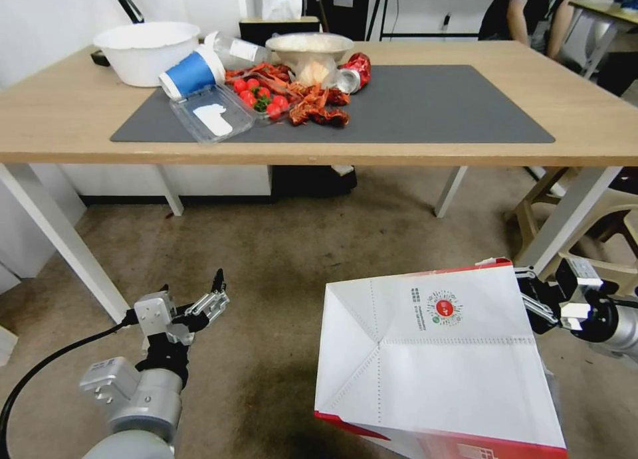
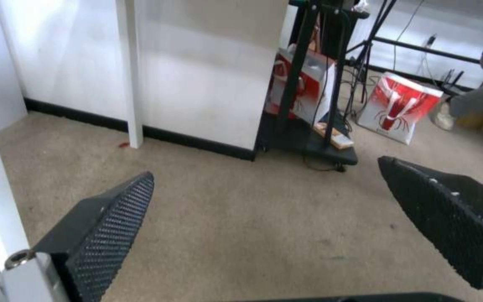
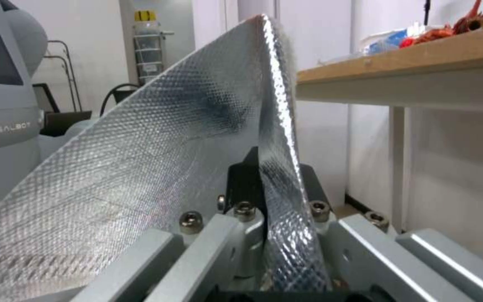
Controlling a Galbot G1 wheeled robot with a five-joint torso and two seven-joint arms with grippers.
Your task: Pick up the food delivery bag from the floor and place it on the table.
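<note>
One food delivery bag (image 1: 438, 359) hangs tipped above the floor (image 1: 266, 260), before the bench's (image 1: 585, 107) front edge. Right gripper (image 1: 531, 299) has its jaws closed on the bag's foil rim. Left gripper (image 1: 209, 296) hovers low, jaws wide apart and empty.

text: "GALBOT" | on: grey robot body panel (image 3: 6, 126)

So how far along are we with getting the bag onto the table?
Done: the right hand has clamped the foil-lined edge of the white and red paper delivery bag. In hand: the bag hangs tilted, below the light-wood table. Left: setting it on the dark grey mat. The left hand waits open, low over the floor.
</note>
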